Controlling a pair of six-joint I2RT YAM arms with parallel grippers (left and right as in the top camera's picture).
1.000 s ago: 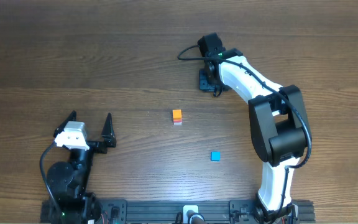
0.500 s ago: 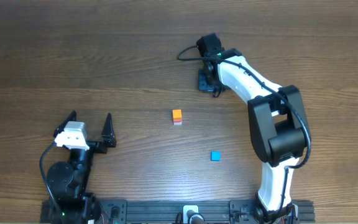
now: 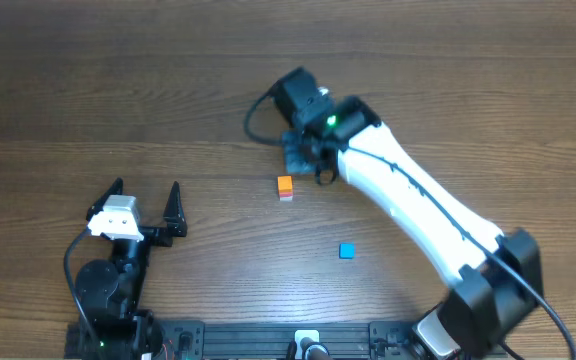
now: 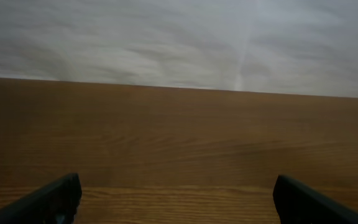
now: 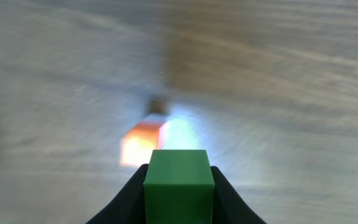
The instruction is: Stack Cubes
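The right claw [image 5: 179, 169] is gripping a green cube [image 5: 179, 186]. Its two dark fingers [image 5: 132, 190] are pressing against opposite sides of the cube, which is sitting upright between them. Just beyond the held cube, ahead of the claw's tips and lower down, an orange cube [image 5: 143, 144] is sitting on top of a small stack. It is showing blurred, with a pale patch right beside it that I cannot make out.

From above, the right claw [image 3: 305, 160] is hanging close to that orange cube [image 3: 285, 184], with the right arm [image 3: 418, 215] stretching across the middle toward it. The orange cube is sitting on top of what looks like a red cube, with a paler one below, which is showing as a thin strip along the edge facing the arm bases. A blue cube [image 3: 346, 250] is lying alone, well apart from the right claw, back toward that arm's base and apart from the orange one.

The left claw [image 3: 146, 186] is resting near its own base, far from all the cubes, with its fingers spreading wide. In its own wrist view the left claw [image 4: 179, 202] is showing both fingertips [image 4: 51, 200] far apart, with the wood grain of the surface lying between and ahead of them.
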